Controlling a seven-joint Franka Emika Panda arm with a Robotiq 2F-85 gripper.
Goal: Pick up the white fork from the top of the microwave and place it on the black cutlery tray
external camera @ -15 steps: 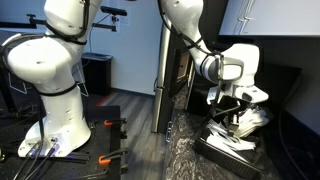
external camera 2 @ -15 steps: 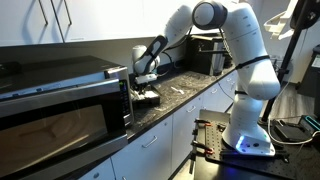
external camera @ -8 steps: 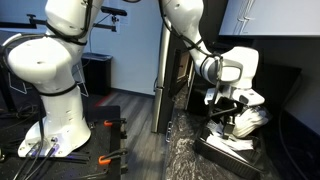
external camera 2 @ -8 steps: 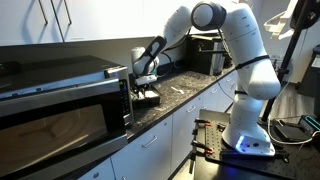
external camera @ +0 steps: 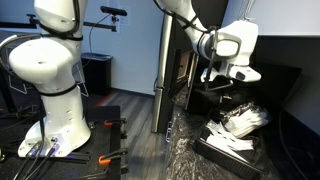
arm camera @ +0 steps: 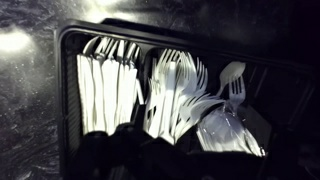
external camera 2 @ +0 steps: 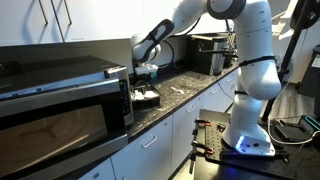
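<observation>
The black cutlery tray (arm camera: 66,80) fills the wrist view, with white plastic cutlery heaped in its compartments. One white fork (arm camera: 232,78) lies at the right side of the tray, tines pointing away, on a clear wrapped pack. My gripper (external camera: 227,88) hangs open and empty above the tray (external camera: 226,152). In an exterior view the gripper (external camera 2: 147,74) is a short way over the tray (external camera 2: 146,98), which stands on the counter just beside the microwave (external camera 2: 60,100). Nothing shows on the visible part of the microwave's top.
A dark speckled countertop (external camera 2: 185,92) carries the tray and runs on towards a black appliance (external camera 2: 208,55) at its far end. A tall narrow dark cabinet (external camera: 175,70) stands just behind the arm. My white arm base stands on a black platform.
The gripper has opened and risen clear of the tray, and the arm has pulled upward. The fork it carried now lies in the tray.
</observation>
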